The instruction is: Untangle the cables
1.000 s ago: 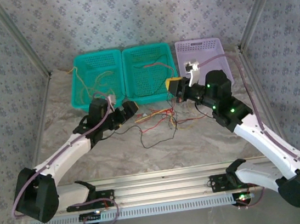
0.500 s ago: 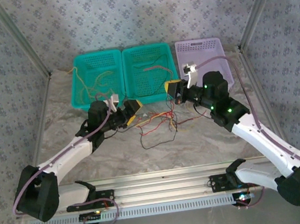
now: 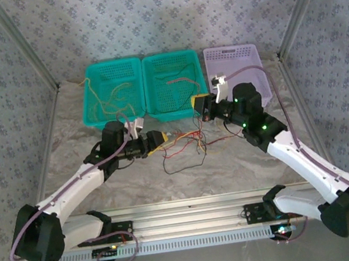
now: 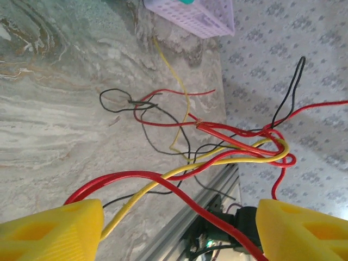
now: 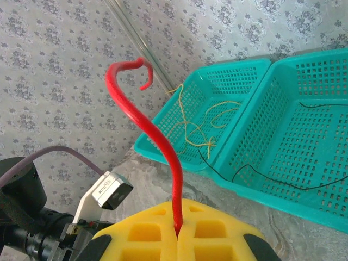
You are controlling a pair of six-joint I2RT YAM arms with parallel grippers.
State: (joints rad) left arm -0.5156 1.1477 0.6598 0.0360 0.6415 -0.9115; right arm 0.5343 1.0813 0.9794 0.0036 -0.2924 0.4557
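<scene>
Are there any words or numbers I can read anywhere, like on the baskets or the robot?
None can be read. The left teal basket, right teal basket, lilac basket, red cable and yellow fingers bear no print. The wallpaper carries flower shapes, not letters. The small box on the left arm shows no legible marking.

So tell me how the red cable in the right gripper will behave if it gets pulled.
Probably springy rather than limp: the red cable stands up from the shut right gripper in a self-supporting hook. Likely light, being thin. It would probably drag its neighbours, since red, yellow and black strands loop through one knot.
</scene>
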